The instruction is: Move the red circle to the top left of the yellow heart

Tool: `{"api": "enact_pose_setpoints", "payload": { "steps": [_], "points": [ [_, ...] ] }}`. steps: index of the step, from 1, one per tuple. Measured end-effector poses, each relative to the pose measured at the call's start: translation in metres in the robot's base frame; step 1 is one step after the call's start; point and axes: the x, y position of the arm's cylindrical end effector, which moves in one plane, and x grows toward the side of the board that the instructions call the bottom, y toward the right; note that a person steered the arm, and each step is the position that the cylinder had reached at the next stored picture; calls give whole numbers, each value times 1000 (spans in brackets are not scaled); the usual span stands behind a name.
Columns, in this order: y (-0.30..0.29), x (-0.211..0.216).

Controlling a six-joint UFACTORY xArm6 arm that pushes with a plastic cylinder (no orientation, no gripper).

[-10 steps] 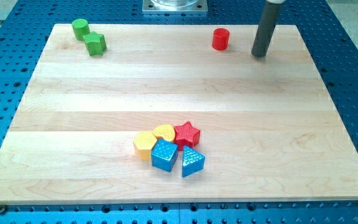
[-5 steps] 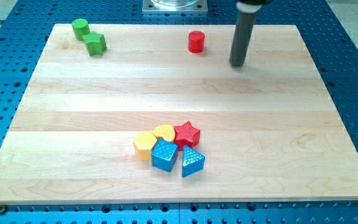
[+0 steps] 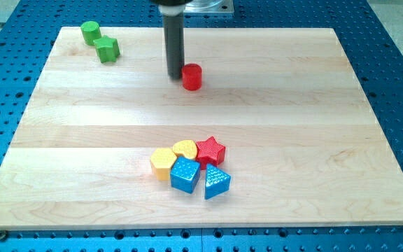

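Observation:
The red circle (image 3: 192,76) is a small red cylinder on the wooden board (image 3: 82,119), in the upper middle. My tip (image 3: 175,75) stands just left of it, touching or nearly touching its side. The yellow heart (image 3: 185,148) lies lower down in a cluster near the board's middle bottom, well below the red circle.
Beside the yellow heart lie a yellow hexagon (image 3: 162,162), a red star (image 3: 211,149), a blue cube (image 3: 185,174) and a blue triangle (image 3: 217,181). A green cylinder (image 3: 89,31) and a green star sit at the top left.
The red circle has moved left and down from the board's top edge. My tip has swung from its right side across to its left side.

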Motion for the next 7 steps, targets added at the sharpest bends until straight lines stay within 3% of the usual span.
{"api": "enact_pose_setpoints", "payload": {
  "steps": [1, 2, 3, 5, 7],
  "points": [
    [-1, 34],
    [-9, -16],
    [44, -53],
    [28, 85],
    [-21, 76]
  ]
}}
